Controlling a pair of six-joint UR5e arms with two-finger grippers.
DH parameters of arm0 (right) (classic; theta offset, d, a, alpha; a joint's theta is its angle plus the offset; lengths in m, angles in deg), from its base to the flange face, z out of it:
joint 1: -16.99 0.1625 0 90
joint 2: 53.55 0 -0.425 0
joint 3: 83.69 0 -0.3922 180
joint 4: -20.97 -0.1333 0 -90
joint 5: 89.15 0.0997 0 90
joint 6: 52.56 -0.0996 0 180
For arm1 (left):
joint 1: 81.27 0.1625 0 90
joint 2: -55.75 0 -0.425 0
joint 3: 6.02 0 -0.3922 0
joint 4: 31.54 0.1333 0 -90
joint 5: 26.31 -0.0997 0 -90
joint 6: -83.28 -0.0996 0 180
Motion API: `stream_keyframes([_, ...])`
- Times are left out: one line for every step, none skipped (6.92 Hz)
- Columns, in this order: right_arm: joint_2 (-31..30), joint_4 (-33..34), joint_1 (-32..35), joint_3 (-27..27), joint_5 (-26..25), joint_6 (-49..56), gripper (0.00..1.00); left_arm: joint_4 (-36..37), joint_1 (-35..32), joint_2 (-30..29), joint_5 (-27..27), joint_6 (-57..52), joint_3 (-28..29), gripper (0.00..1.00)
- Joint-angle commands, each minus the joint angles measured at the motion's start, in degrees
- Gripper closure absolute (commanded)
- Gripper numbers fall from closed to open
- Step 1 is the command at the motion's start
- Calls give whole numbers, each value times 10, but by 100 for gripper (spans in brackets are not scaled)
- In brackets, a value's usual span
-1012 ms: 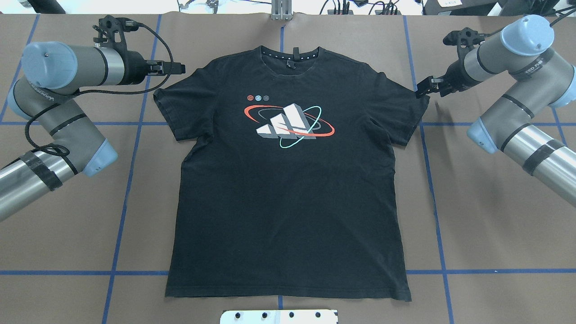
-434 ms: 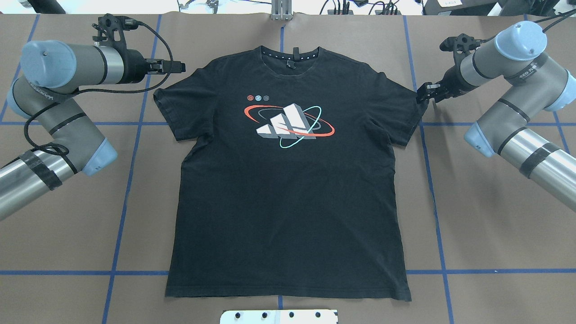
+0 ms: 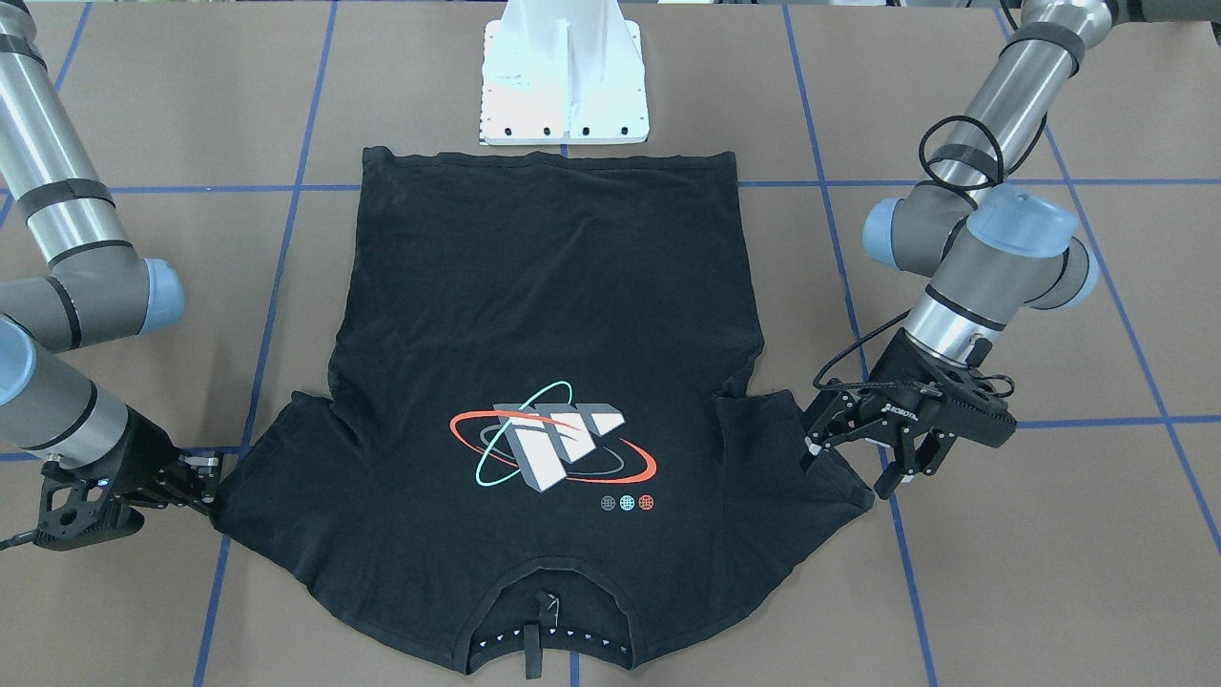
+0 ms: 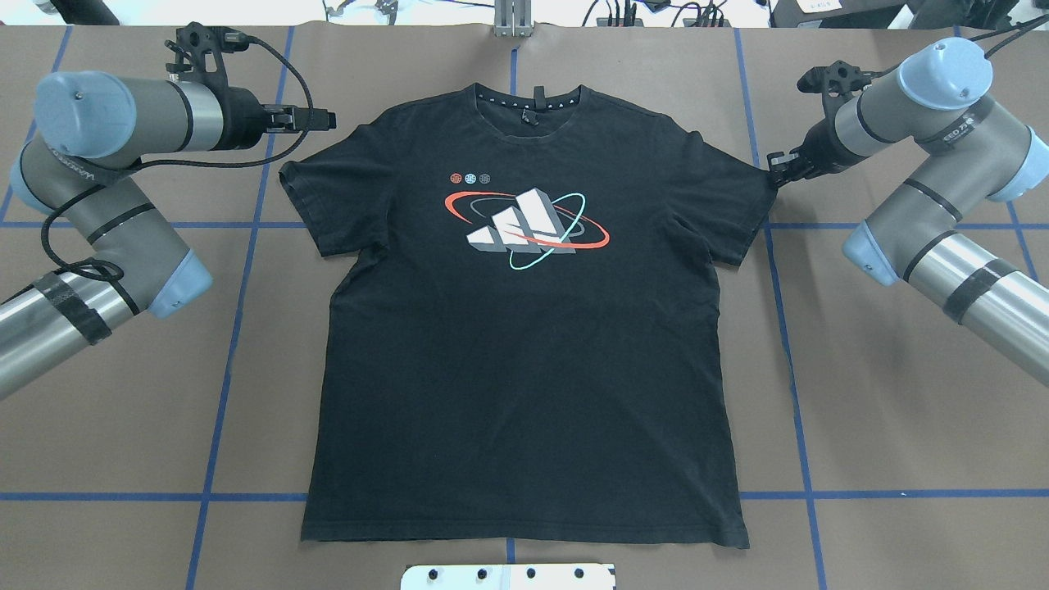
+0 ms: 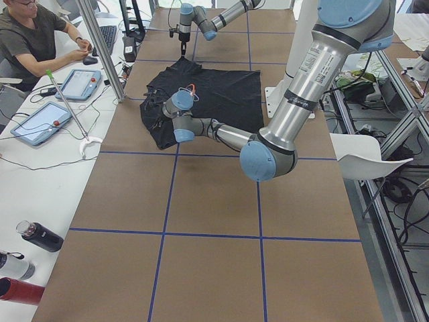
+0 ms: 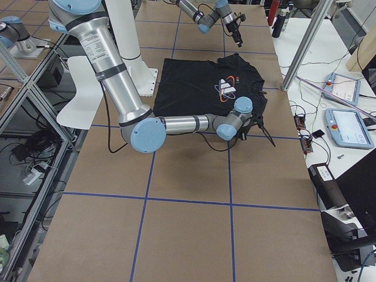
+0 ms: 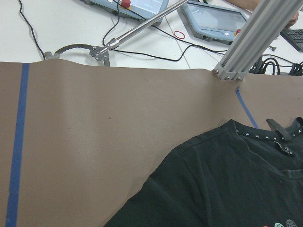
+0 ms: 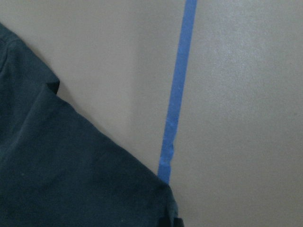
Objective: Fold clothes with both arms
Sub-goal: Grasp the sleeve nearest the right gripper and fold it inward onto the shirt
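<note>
1. T-shirt [image 4: 524,369]: black, spread flat at the middle of the table [image 4: 901,410], logo [image 4: 529,220] up, collar away from the robot's base. No fold made yet.
2. Right gripper [image 4: 774,170]: tips at the outer hem corner of the right sleeve [image 4: 742,205], touching cloth. Whether they are pinched on it cannot be told.
3. Left gripper [image 3: 852,465]: fingers spread, holding nothing, raised near the left sleeve [image 4: 315,197].
4. Step judged: taking both sleeves for the first fold. Likely needs: both layers pinched at the hem, the left side lowered to a matching spot, and no lift until both sides hold, or the body will skew.
5. Against a second ago: the right gripper, then plainly spread just off the hem, has closed in onto the corner. The left has stayed put. The shirt is unmoved.
</note>
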Motion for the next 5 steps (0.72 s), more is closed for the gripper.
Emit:
stream_keyframes([15,-1,7,8,36,0,100,1,-7,0,1,0,0,2])
stream_keyframes([35,-1,7,18,57,-1,100,1,-7,0,1,-1,0,2])
stream_keyframes([60,1,2,17,57,-14,100,3,-7,1,1,-1,1,2])
stream_keyframes([92,8,-8,13,56,-64,100,2,-7,1,1,-1,3,2])
stream_keyframes([114,22,-25,9,45,-75,100,2,-7,1,1,-1,4,2])
